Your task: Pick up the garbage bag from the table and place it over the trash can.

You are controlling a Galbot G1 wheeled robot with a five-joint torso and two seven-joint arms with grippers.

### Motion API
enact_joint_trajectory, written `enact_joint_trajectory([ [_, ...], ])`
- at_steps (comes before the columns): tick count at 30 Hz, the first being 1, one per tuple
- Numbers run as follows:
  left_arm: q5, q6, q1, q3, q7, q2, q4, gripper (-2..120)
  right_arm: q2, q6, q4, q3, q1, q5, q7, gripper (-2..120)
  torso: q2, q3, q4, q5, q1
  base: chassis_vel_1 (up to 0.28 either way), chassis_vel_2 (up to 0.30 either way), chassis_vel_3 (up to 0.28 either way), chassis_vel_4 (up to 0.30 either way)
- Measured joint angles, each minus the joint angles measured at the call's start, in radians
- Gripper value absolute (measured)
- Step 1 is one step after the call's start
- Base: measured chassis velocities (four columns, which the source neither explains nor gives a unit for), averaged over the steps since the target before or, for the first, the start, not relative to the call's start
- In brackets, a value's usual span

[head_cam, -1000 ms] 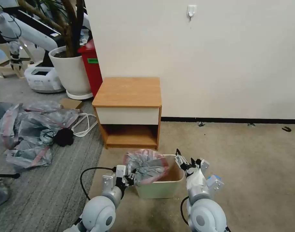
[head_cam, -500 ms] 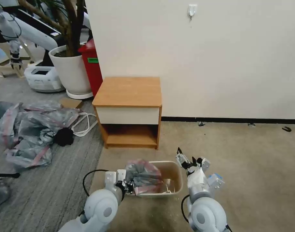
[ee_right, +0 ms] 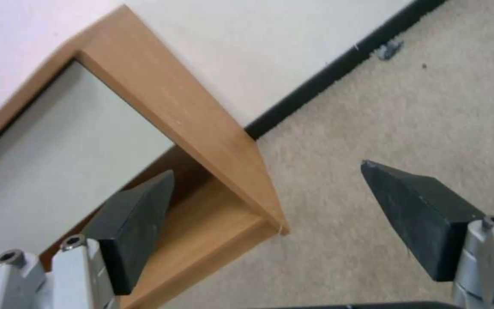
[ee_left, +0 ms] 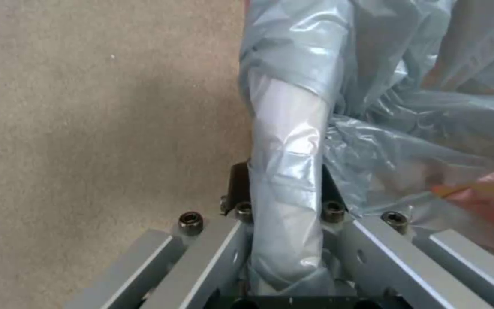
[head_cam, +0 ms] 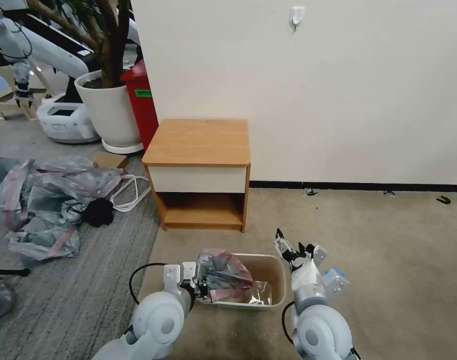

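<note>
The crinkled grey garbage bag (head_cam: pixel 223 275) with its pink-red band lies bunched over the left half of the cream trash can (head_cam: pixel 274 300) on the carpet. My left gripper (head_cam: pixel 201 286) is shut on the bag at the can's left rim; in the left wrist view the grey plastic (ee_left: pixel 287 171) is clamped between the fingers. My right gripper (head_cam: pixel 290 245) hovers open just right of the can's far right corner, holding nothing; its black fingertips (ee_right: pixel 424 210) point toward the table (ee_right: pixel 201 116). The orange-brown table (head_cam: pixel 198 142) stands behind the can with a bare top.
A heap of similar grey-pink bags (head_cam: pixel 43 200) lies on the striped rug at left, by a white cable (head_cam: pixel 128 192). A white plant pot (head_cam: pixel 108 112), a tall red bin (head_cam: pixel 143 105) and another robot (head_cam: pixel 63 120) stand behind. Open beige carpet (head_cam: pixel 388 260) spreads to the right.
The left gripper has lowered the bag from above the can down onto its left side. The can now shows more of its open interior. The right gripper has barely moved.
</note>
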Motion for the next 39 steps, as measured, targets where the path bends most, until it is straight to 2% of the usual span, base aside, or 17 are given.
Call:
enact_joint_trajectory([
  [3, 0.014, -0.014, 0.005, -0.024, 0.024, 0.005, -0.003, 4, -0.007, -0.001, 0.02, -0.001, 0.001, -0.01, -0.003, 88, 0.0, 0.0, 0.0001, 0.0004, 0.0, 0.0, 0.0, 0.0, 0.0],
  [6, 0.026, -0.037, 0.008, -0.071, 0.062, 0.013, -0.016, 1, -0.023, -0.002, 0.054, -0.003, 0.001, -0.044, -0.023, 98, 0.0, 0.0, 0.0004, 0.0009, 0.0, 0.0, 0.0, 0.0, 0.0],
  [12, 0.03, -0.073, 0.011, -0.137, 0.119, 0.029, -0.039, 1, -0.068, -0.002, 0.112, -0.011, -0.019, -0.098, -0.092, 109, 0.0, 0.0, 0.0004, 0.0011, 0.0, 0.0, 0.0, 0.0, 0.0],
  [16, 0.067, -0.099, 0.011, -0.168, 0.167, 0.047, -0.044, 1, -0.164, 0.007, 0.163, -0.065, -0.065, -0.146, -0.232, 114, 0.0, 0.0, 0.0003, 0.0009, 0.0, 0.0, 0.0, 0.0, 0.0],
  [17, 0.067, -0.099, 0.011, -0.168, 0.167, 0.047, -0.044, 1, -0.164, 0.007, 0.163, -0.065, -0.065, -0.146, -0.232, 114, 0.0, 0.0, 0.0003, 0.0009, 0.0, 0.0, 0.0, 0.0, 0.0],
  [20, 0.101, -0.113, 0.013, -0.175, 0.195, 0.057, -0.044, 1, -0.245, 0.026, 0.176, -0.117, -0.08, -0.168, -0.359, 114, 0.0, 0.0, 0.0004, 0.0009, 0.0, 0.0, 0.0, 0.0, 0.0],
  [23, 0.112, -0.117, 0.014, -0.177, 0.202, 0.059, -0.044, 1, -0.289, 0.032, 0.176, -0.157, -0.073, -0.193, -0.405, 113, 0.0, 0.0, 0.0003, 0.001, 0.0, 0.0, 0.0, 0.0, 0.0],
  [26, 0.143, -0.122, 0.027, -0.171, 0.22, 0.061, -0.05, 1, -0.338, 0.027, 0.16, -0.231, -0.031, -0.202, -0.409, 110, 0.0, 0.0, 0.0005, 0.0009, 0.0, 0.0, 0.0, 0.0, 0.0],
  [27, 0.184, -0.129, 0.043, -0.168, 0.249, 0.064, -0.058, 1, -0.372, 0.019, 0.123, -0.295, 0.027, -0.201, -0.401, 103, 0.0, 0.0, 0.0005, 0.001, 0.0, 0.0, 0.0, 0.0, 0.0],
  [28, 0.2, -0.133, 0.048, -0.167, 0.261, 0.067, -0.06, 1, -0.382, 0.013, 0.112, -0.313, 0.047, -0.192, -0.397, 102, 0.0, 0.0, 0.0005, 0.001, 0.0, 0.0, 0.0, 0.0, 0.0],
  [32, 0.243, -0.141, 0.062, -0.164, 0.293, 0.075, -0.062, 1, -0.403, -0.01, 0.099, -0.35, 0.096, -0.15, -0.372, 99, 0.0, 0.0, 0.0006, 0.0009, 0.0, 0.0, 0.0, 0.0, 0.0],
  [39, 0.268, -0.147, 0.071, -0.153, 0.312, 0.077, -0.071, 1, -0.434, -0.046, 0.085, -0.384, 0.173, -0.09, -0.317, 99, 0.0, 0.0, 0.0005, 0.0009, 0.0, 0.0, 0.0, 0.0, 0.0],
])
